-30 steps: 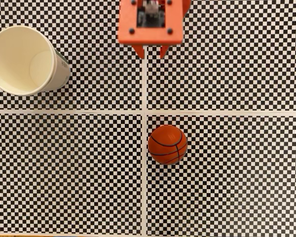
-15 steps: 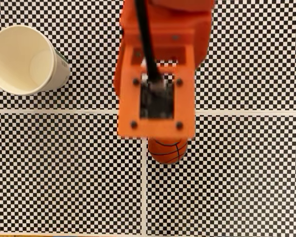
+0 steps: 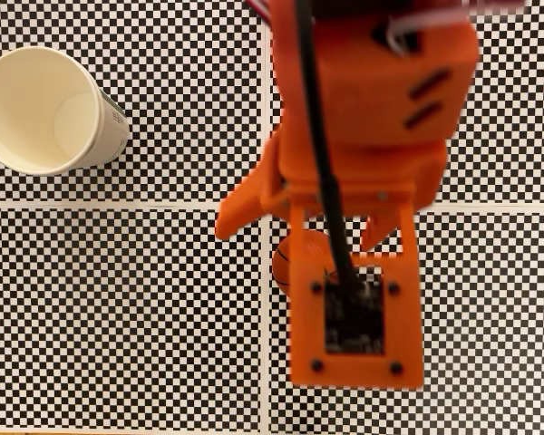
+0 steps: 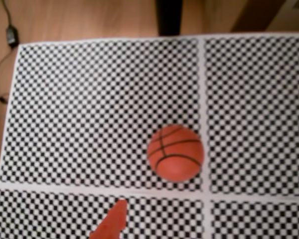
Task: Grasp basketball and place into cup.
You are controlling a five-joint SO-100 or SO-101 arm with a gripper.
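Basketball [image 4: 175, 152]: lies free on the checkered mat [image 4: 89, 109], near the white cross lines.
Cup [image 3: 47, 111]: in the fixed view at 10 o'clock from the ball, well apart.
Pincer [image 3: 299, 227]: above the ball; spread or clenched, I cannot tell.

no readable text showing anywhere, small greenish print on the cup [image 3: 118, 116] wall appearing too tiny to read, basketball [image 4: 175, 152] bearing only black seam lines, no lettering

arm [image 3: 363, 136] over basketball [image 3: 295, 258] | cup [image 3: 45, 111] top-left, upright
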